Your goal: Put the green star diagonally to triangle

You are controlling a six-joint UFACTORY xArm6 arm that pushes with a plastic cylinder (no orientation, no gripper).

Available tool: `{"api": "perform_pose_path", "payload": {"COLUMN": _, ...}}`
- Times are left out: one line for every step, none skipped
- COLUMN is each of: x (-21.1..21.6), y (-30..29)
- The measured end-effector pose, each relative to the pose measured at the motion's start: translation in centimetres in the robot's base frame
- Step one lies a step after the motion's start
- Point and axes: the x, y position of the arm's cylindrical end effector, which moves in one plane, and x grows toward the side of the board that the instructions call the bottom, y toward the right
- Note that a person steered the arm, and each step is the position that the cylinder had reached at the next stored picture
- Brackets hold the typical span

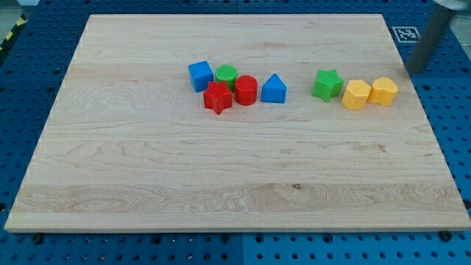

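Note:
The green star (327,84) lies on the wooden board (221,169), right of the middle. The blue triangle (273,89) lies to its left with a gap between them. My rod comes in blurred from the view's top right; my tip (410,71) is at the board's right edge, to the right of and a little above the two yellow blocks, well right of the green star. It touches no block.
Two yellow blocks (356,95) (383,91) lie side by side just right of the green star. A cluster lies left of the triangle: a blue cube (200,76), a green cylinder (226,74), a red star (218,97) and a red cylinder (246,90).

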Motion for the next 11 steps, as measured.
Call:
{"api": "perform_pose_path", "payload": {"x": 8.1, "y": 1.0}}
{"api": "perform_pose_path", "payload": {"x": 12.1, "y": -2.6}}
{"api": "perform_pose_path", "payload": {"x": 12.0, "y": -8.5}}
{"api": "perform_pose_path", "payload": {"x": 10.8, "y": -14.2}}
{"api": "perform_pose_path", "payload": {"x": 6.3, "y": -16.9}}
{"api": "perform_pose_path", "payload": {"x": 2.3, "y": -17.4}}
{"api": "perform_pose_path", "payload": {"x": -1.4, "y": -19.6}}
{"api": "perform_pose_path", "payload": {"x": -3.0, "y": -21.3}}
{"api": "perform_pose_path", "payload": {"x": -2.9, "y": -19.8}}
{"api": "perform_pose_path", "payload": {"x": -4.0, "y": -20.2}}
{"api": "perform_pose_path", "payload": {"x": -4.8, "y": -24.4}}
